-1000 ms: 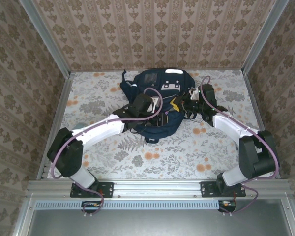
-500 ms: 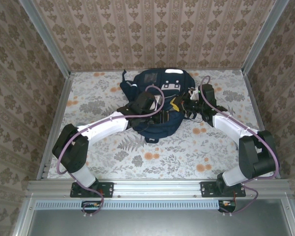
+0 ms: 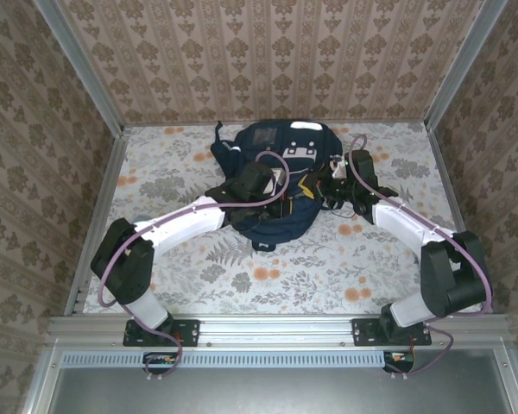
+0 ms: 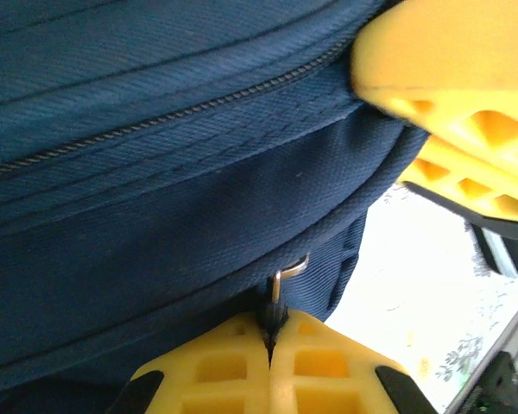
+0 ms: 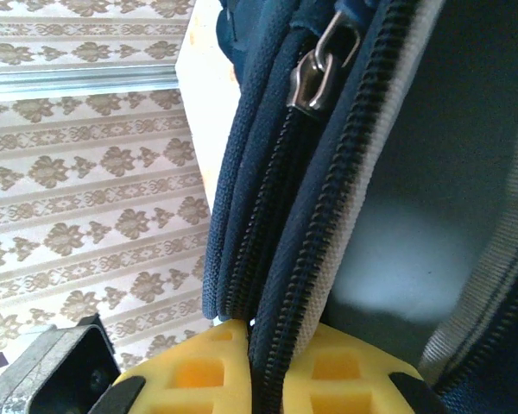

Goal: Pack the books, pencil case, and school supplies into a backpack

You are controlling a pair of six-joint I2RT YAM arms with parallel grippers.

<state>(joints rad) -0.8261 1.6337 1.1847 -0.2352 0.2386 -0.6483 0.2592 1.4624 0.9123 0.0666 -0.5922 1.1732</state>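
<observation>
Grey floral table [image 3: 345,259] carries the backpack [image 3: 281,226] at its middle, toward the far wall, with both arms reaching in over it. The navy backpack lies flat. Its long axis runs far to near and leans a little: the end with the white and grey patches points to the far wall and slightly right, and the other end points back toward the arm bases and slightly left.

The right gripper [image 5: 252,345] has its yellow fingers pinched on the zippered edge of the backpack, holding that seam, with a metal slider [image 5: 313,76] further along the track. The left gripper [image 4: 270,336] is clamped tight on a dark zipper pull [image 4: 274,312] that hangs from a small metal ring on the pack's side.

My judgement is that the job stands at a zipper step, one hand bracing the fabric while the other works the pull. The track seen from the left wrist looks zipped. Whether the books and pencil case already sit inside, and so whether the pack is about to be opened or sealed, cannot be told.
</observation>
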